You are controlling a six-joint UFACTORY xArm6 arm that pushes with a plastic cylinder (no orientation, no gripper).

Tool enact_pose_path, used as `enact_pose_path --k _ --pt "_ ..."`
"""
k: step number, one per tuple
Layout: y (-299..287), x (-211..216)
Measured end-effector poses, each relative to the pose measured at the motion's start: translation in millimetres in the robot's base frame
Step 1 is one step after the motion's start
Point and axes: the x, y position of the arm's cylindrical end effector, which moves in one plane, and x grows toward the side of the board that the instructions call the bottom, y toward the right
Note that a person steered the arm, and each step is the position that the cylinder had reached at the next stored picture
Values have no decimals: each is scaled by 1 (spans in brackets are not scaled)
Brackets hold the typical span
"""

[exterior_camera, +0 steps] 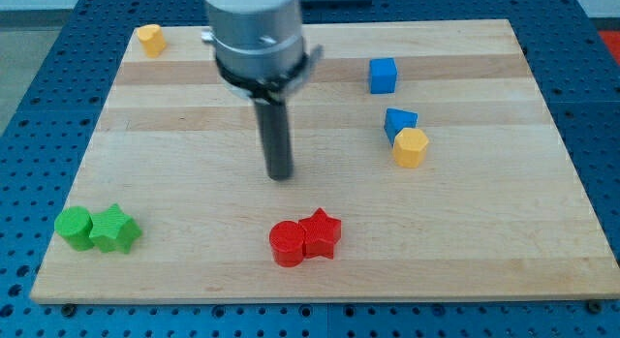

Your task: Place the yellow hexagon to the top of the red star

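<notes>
My tip [280, 175] stands on bare surface [174, 125] mid-board, at eleven o'clock from the red star [322, 232]; the yellow hexagon [411, 146] sits at two o'clock from the star, touching a blue block [398, 120], with open wood between; no pincer shows.

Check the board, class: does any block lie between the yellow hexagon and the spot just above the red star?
Nothing visible does. The yellow hexagon touches a blue block on its upper side, but the board between it and the space above the red star is bare. My tip stands above the star, near that spot.
</notes>
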Motion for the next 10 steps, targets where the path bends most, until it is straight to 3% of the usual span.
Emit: enact_pose_path --k 1,3,5,8,10 --pt "36 17" --pt "53 17" --pt "169 12" --pt "179 -49" --pt "138 -59"
